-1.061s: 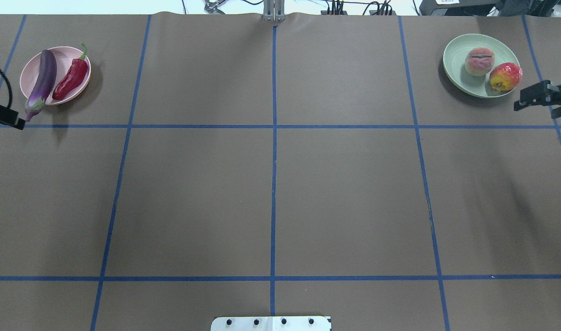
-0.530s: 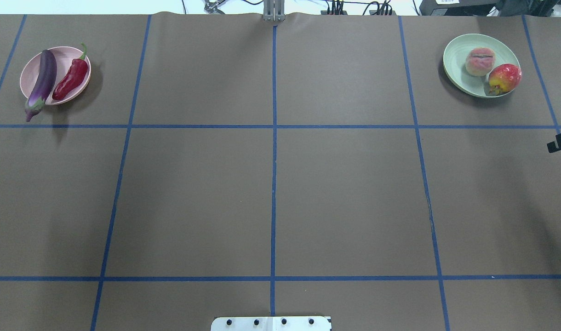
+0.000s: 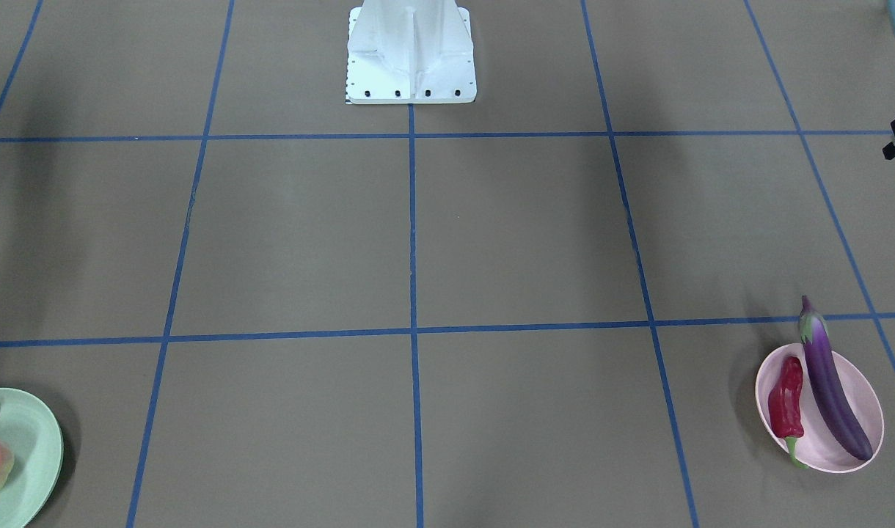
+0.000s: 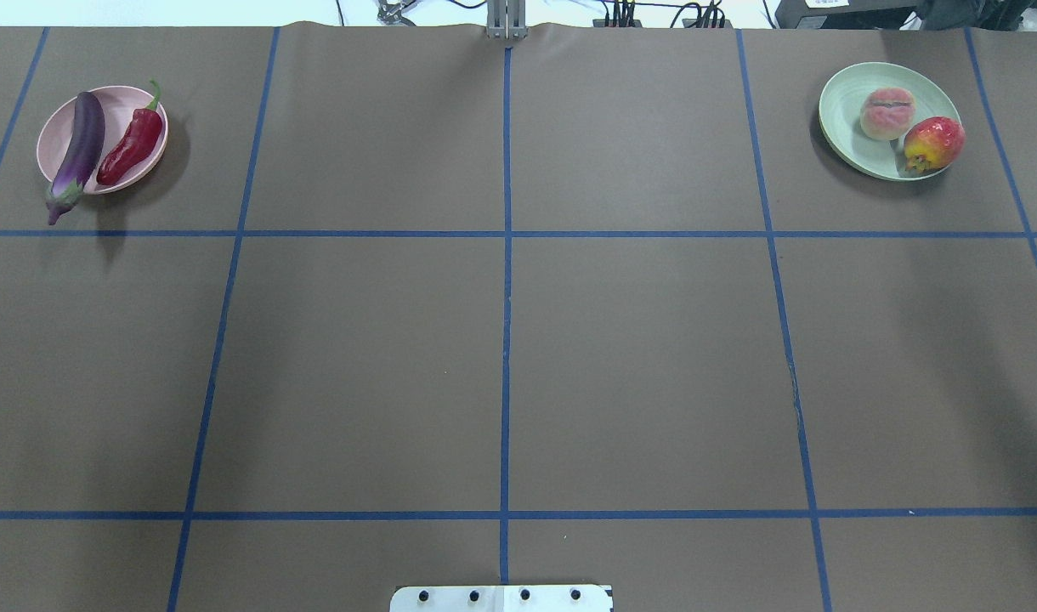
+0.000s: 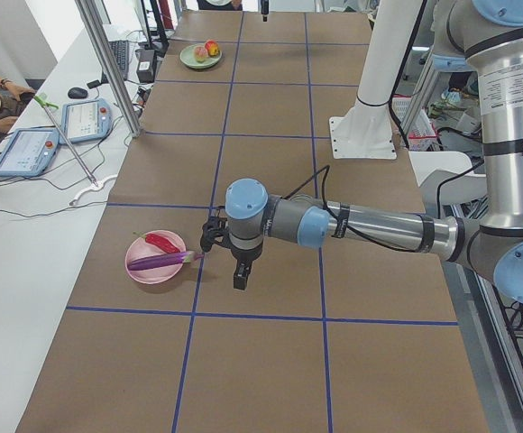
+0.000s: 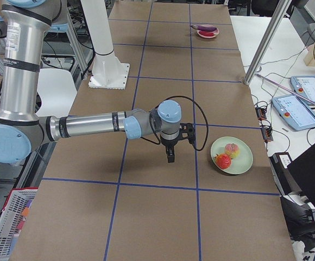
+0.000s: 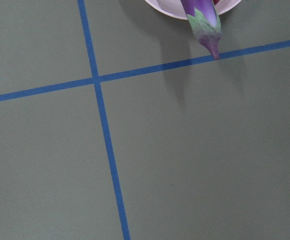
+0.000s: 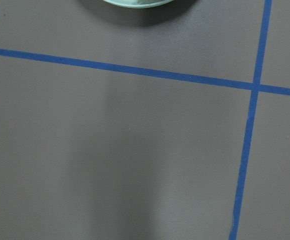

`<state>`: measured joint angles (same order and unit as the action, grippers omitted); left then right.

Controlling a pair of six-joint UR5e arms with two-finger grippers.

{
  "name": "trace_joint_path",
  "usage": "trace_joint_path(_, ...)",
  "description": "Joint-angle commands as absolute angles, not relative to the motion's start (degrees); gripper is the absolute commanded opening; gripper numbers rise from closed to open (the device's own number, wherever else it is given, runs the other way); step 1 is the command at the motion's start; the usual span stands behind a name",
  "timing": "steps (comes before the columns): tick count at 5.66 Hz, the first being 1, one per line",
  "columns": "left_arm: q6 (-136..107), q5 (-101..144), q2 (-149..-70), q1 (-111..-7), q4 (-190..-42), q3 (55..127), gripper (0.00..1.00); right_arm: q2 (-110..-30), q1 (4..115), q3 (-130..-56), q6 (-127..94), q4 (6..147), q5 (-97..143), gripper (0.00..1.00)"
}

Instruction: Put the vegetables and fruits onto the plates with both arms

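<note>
On the left of the bench (image 4: 357, 365), the pink plate (image 4: 120, 96) holds both vegetables. The eggplant (image 4: 78, 153) lies lengthwise across it, its capped end overhanging the near rim so that the stem tip reaches a blue tape line (image 7: 150, 67). The red chili pepper (image 4: 130, 146) lies just beside it, its green stem sticking out over the rim.

Seen from the bench's left end, the left arm (image 5: 379, 227) stretches its forearm almost level over the bench. Its wrist is bent so that the left tool (image 5: 240, 271) points straight down. The tool hangs well above the bench, some way from the eggplant's cap and touching nothing. I cannot tell whether its jaws are open or closed; the front view catches only a black sliver of it at the edge.

The right arm (image 6: 92, 126) mirrors this pose from the other end, forearm level and wrist turned down. The right tool (image 6: 171, 155) hangs over bare bench near the green plate (image 4: 843, 106), apart from it. Its jaw state cannot be told either.

On the green plate, the peach (image 4: 886, 113) sits toward the middle. The pomegranate (image 4: 933, 143) sits against the plate's right rim, touching or nearly touching the peach.
</note>
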<state>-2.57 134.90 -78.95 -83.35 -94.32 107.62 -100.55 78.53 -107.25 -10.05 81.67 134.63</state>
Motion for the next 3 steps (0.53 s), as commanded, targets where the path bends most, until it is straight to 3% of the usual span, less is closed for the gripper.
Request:
trace_joint_path(1, -2.55, 134.74, -77.96, -83.76, -94.04, 107.49, 1.0, -101.78, 78.93, -107.49, -8.18, 82.26, 134.65, 1.0)
trace_joint_path(3, -4.64, 134.56, -77.96, -83.67, -94.04, 107.93, 1.0, -101.34, 79.18, -107.4, -3.2, 86.19, 134.65, 1.0)
